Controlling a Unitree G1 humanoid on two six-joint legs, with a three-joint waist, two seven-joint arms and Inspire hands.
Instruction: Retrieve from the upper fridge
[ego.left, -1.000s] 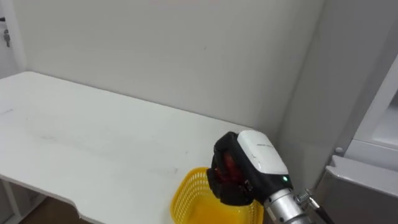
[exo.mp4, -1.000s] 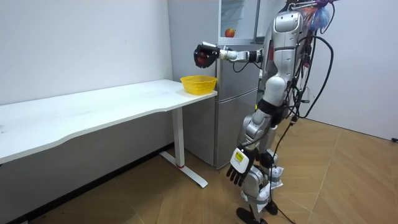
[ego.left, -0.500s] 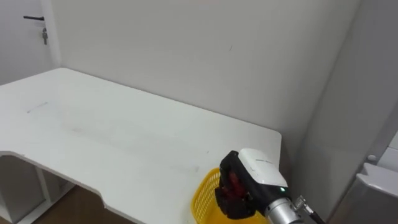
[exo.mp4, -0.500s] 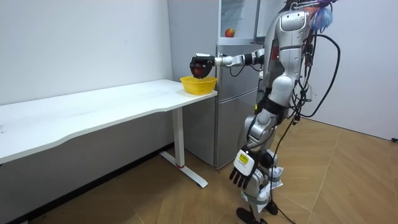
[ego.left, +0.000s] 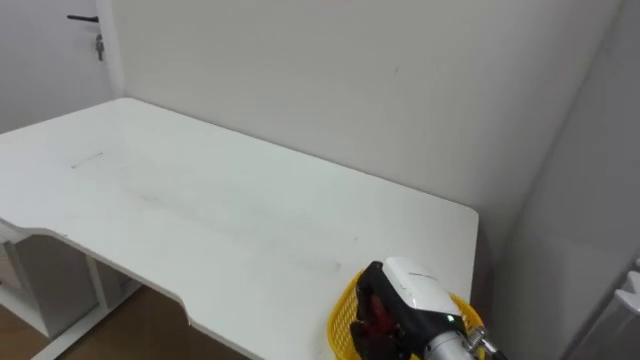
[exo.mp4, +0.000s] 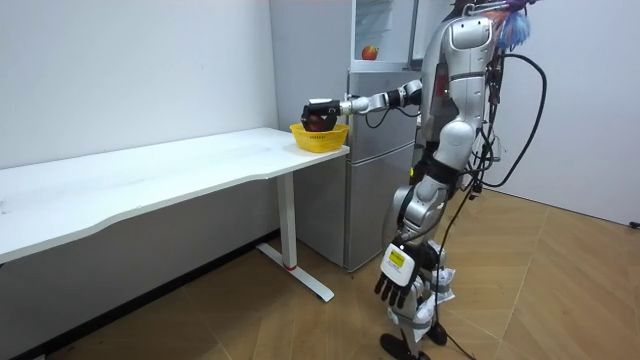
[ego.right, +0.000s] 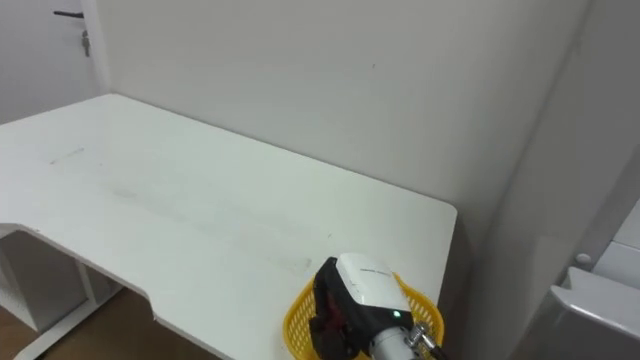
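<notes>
Right hand, curled round the red apple, hovers over the yellow basket at five o'clock on the table; lower well inside before releasing.

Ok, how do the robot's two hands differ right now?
The right hand is held out over the yellow basket; the left hand hangs by the leg. The right hand is curled round a red fruit; the left hand is open, holding nothing. Both have black fingers.

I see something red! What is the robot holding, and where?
A red fruit, probably an apple, enclosed round its middle by the right hand, over the yellow basket.
</notes>
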